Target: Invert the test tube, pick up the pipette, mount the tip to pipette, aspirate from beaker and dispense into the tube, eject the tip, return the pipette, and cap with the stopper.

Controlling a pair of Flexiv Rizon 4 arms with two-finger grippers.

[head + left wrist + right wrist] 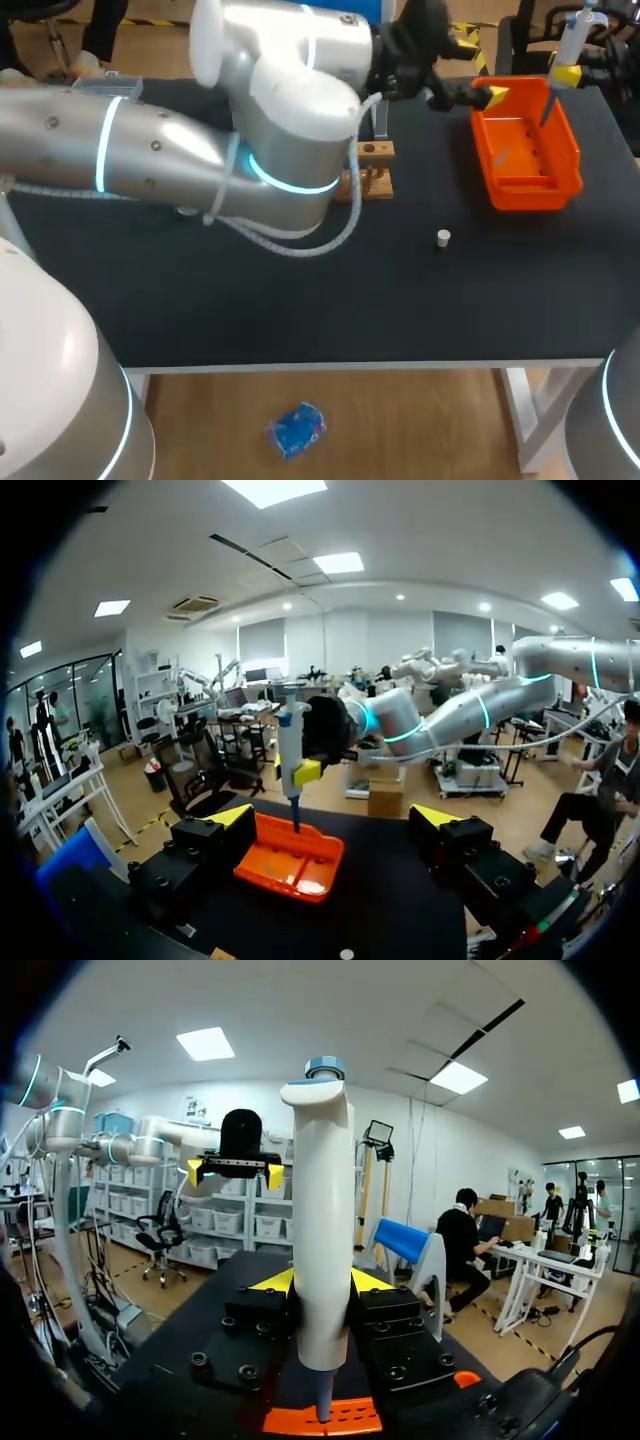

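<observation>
R gripper [320, 1282] grips pipette [322, 1210] upright, above orange bin [530, 188].

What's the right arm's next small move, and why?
Probably return the pipette: the right gripper holds the pipette upright, its bare end pointing down over the orange bin. The left gripper is open beside the bin.

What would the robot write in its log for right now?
right gripper: shut on pipette | pipette: upright, lower end over orange bin | left gripper: open, empty, facing bin | stopper: on table
</observation>
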